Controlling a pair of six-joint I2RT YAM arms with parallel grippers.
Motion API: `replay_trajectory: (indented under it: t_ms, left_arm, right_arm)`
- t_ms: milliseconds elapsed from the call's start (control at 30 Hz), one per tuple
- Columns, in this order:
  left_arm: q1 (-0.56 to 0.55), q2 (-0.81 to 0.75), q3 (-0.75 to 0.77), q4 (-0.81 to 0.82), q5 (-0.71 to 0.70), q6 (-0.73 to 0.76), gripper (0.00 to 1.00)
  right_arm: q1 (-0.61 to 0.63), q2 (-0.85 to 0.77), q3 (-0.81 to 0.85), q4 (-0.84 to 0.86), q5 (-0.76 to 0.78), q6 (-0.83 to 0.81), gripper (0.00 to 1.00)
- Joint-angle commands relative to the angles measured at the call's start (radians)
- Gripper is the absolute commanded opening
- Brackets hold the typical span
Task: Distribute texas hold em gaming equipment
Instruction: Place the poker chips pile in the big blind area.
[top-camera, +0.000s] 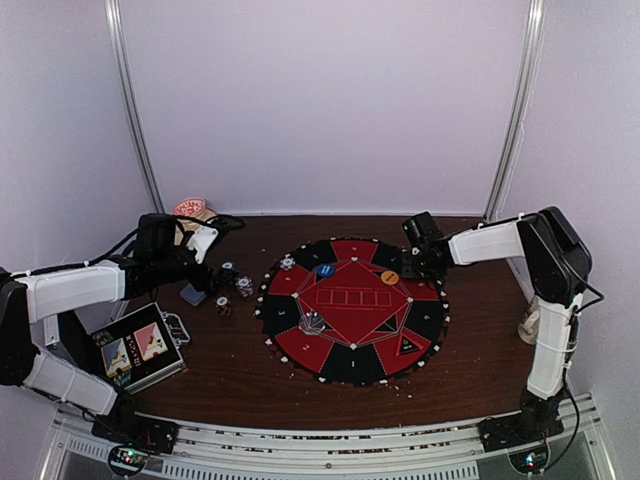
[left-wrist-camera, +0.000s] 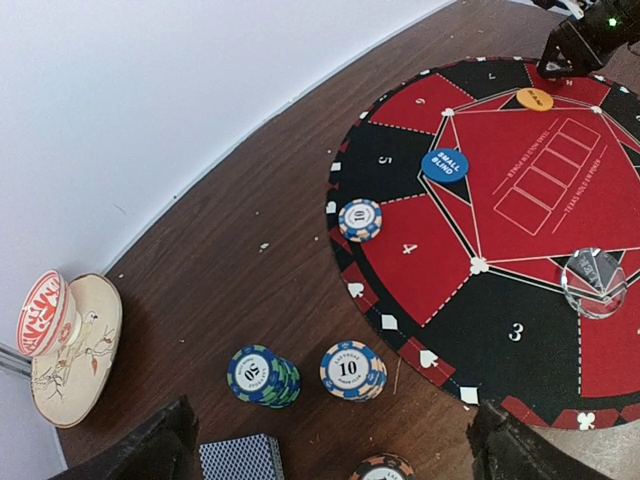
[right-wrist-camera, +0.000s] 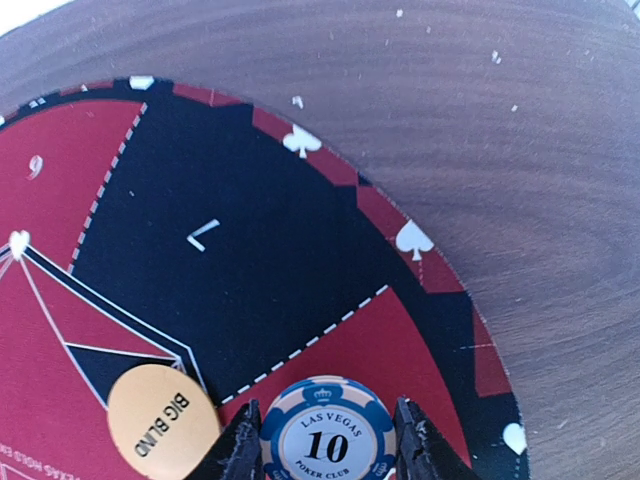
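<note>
My right gripper (right-wrist-camera: 325, 440) is shut on a blue and cream "10" poker chip (right-wrist-camera: 322, 432), low over a red segment of the round poker mat (top-camera: 350, 365) at its far right. Beside it lies the orange BIG BLIND button (right-wrist-camera: 163, 412). The blue SMALL BLIND button (left-wrist-camera: 444, 164) and a small "10" chip stack (left-wrist-camera: 360, 220) sit on the mat's left side. My left gripper (left-wrist-camera: 335, 450) hangs open above the wood left of the mat. Below it are a green-blue "50" stack (left-wrist-camera: 262, 375), a "10" stack (left-wrist-camera: 352, 371), another chip (left-wrist-camera: 382, 468) and the blue-backed card deck (left-wrist-camera: 240, 458).
A clear round piece (left-wrist-camera: 594, 282) rests on the mat near segment 3. A red-and-white bowl on a beige plate (left-wrist-camera: 70, 345) lies at the back left by the wall. The metal case with card pictures (top-camera: 140, 350) sits at the front left. A pale object (top-camera: 530, 322) stands by the right arm.
</note>
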Motion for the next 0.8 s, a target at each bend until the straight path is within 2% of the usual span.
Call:
replay_trajectory:
  t_ms: [0, 767]
  left_arm:
    - [0.002, 0.004, -0.004, 0.045, 0.016, -0.007, 0.98]
    - [0.002, 0.005, -0.007, 0.046, 0.023, -0.002, 0.98]
  right_arm:
    - [-0.007, 0.026, 0.028, 0.019, -0.008, 0.014, 0.37]
    - [-0.008, 0.035, 0.022, 0.045, -0.031, 0.019, 0.37]
